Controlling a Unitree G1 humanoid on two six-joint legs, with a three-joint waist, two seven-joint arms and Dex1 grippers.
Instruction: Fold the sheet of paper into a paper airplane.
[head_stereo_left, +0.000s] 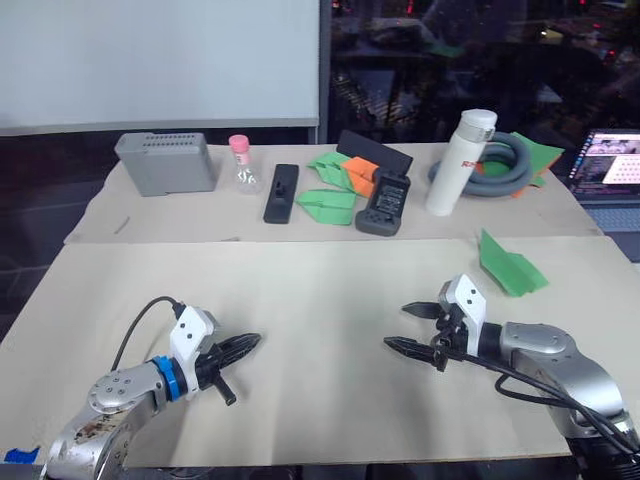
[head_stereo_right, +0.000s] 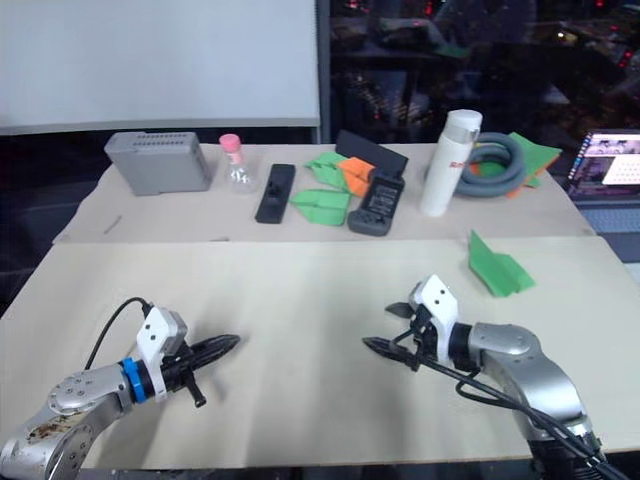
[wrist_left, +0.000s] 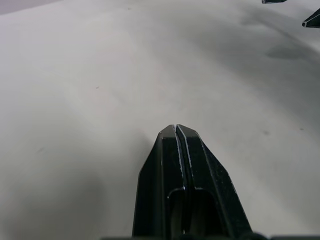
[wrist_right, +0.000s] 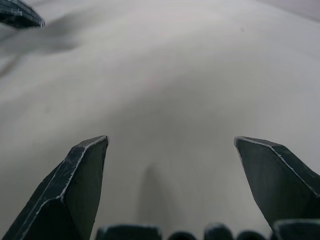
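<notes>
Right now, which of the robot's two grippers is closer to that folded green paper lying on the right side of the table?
The right gripper. The paper airplane lies just beyond it, farther to the right. The left gripper sits across the table on the opposite side, much farther away.

Left end effector (head_stereo_left: 250, 342) hovers over the desk (head_stereo_left: 320, 300) pinched together; right end effector (head_stereo_left: 404, 327) faces it, fingers spread.
</notes>
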